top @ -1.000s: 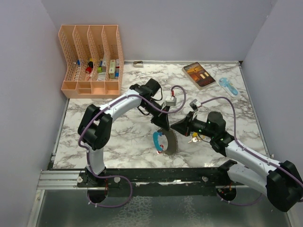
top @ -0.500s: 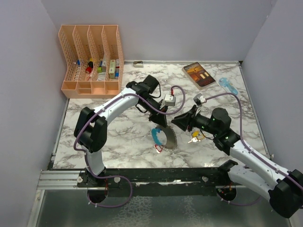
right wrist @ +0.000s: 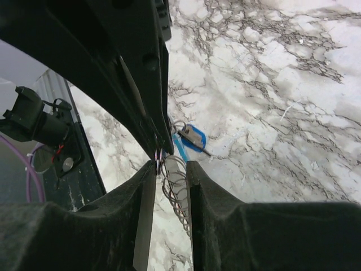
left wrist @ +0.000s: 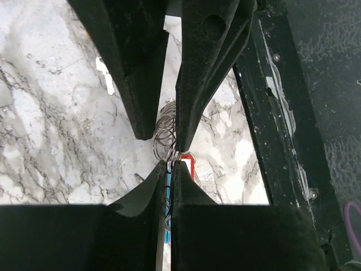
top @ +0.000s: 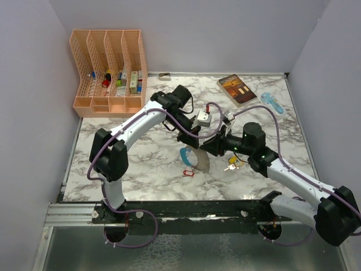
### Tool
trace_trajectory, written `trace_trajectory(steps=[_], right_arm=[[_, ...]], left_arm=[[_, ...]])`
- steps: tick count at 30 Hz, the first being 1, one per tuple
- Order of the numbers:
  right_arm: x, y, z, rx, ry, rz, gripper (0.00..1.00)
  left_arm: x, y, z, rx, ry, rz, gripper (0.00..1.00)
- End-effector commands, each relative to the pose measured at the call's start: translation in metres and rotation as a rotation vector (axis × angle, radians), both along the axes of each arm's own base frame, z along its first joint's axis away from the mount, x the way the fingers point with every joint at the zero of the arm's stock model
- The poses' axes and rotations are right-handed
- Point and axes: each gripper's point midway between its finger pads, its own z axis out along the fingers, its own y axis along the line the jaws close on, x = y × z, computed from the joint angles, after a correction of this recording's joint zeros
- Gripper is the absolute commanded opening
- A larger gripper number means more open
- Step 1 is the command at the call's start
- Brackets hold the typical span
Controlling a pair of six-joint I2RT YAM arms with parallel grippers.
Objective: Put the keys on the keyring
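Note:
The keyring [top: 194,158] hangs over the middle of the marble table [top: 141,164], with a light-blue curved piece, a fanned grey piece and a small red tag [top: 188,173] low beneath it. My left gripper [top: 192,144] is shut on it from above. In the left wrist view its jaws [left wrist: 170,164] pinch the thin wire ring [left wrist: 163,134]. My right gripper [top: 212,148] comes in from the right. Its jaws [right wrist: 171,165] stand apart, with wire coils [right wrist: 176,189] between them. Small silver keys [top: 230,164] lie on the table under the right arm.
A peach file organiser [top: 107,68] with small items stands at the back left. A brown book [top: 237,89] and a light-blue object [top: 272,103] lie at the back right. A small metal piece [top: 164,75] sits by the back wall. The table's dark front rail [top: 186,212] runs along the near edge.
My right gripper has opened, so the ring's coils now sit between its jaws. The left gripper has drawn the keyring slightly back and up.

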Motion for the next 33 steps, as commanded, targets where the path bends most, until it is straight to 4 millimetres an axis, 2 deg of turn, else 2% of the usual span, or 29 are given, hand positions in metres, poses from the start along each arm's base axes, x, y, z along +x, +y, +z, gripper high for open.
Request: trace_trajectory(steps=[1, 5, 6, 7, 8, 12, 15, 19, 24, 33], right_arm=[[0.001, 0.009, 0.019, 0.02, -0.066, 0.055, 0.28], [0.003, 0.011, 0.02, 0.022, -0.078, 0.065, 0.17], [0.004, 0.012, 0.019, 0.019, -0.075, 0.069, 0.13], [0.004, 0.013, 0.018, 0.017, -0.073, 0.073, 0.04], [0.004, 0.013, 0.016, 0.015, -0.068, 0.077, 0.02], [0.001, 0.013, 0.011, 0.013, -0.053, 0.085, 0.01], [-0.001, 0.011, 0.012, 0.027, -0.059, 0.069, 0.01], [-0.004, 0.005, 0.01, 0.05, -0.066, 0.034, 0.01], [-0.009, 0.0, 0.004, 0.074, -0.053, 0.009, 0.01], [-0.011, -0.003, -0.001, 0.096, -0.036, -0.019, 0.01]], left_arm=[[-0.01, 0.001, -0.004, 0.024, 0.014, -0.043, 0.0], [-0.011, 0.001, -0.004, 0.026, 0.008, -0.048, 0.0], [-0.01, 0.001, -0.004, 0.028, 0.008, -0.045, 0.0], [-0.011, 0.001, -0.004, 0.029, 0.01, -0.045, 0.0], [-0.01, 0.0, -0.004, 0.029, 0.011, -0.044, 0.0], [-0.006, -0.002, -0.004, 0.034, 0.007, -0.027, 0.0], [-0.004, -0.003, -0.002, 0.031, 0.013, -0.011, 0.11], [-0.011, -0.003, -0.006, 0.026, 0.052, -0.019, 0.17], [-0.016, 0.0, -0.023, 0.056, 0.142, -0.023, 0.18], [-0.021, 0.002, -0.033, 0.075, 0.231, -0.046, 0.17]])
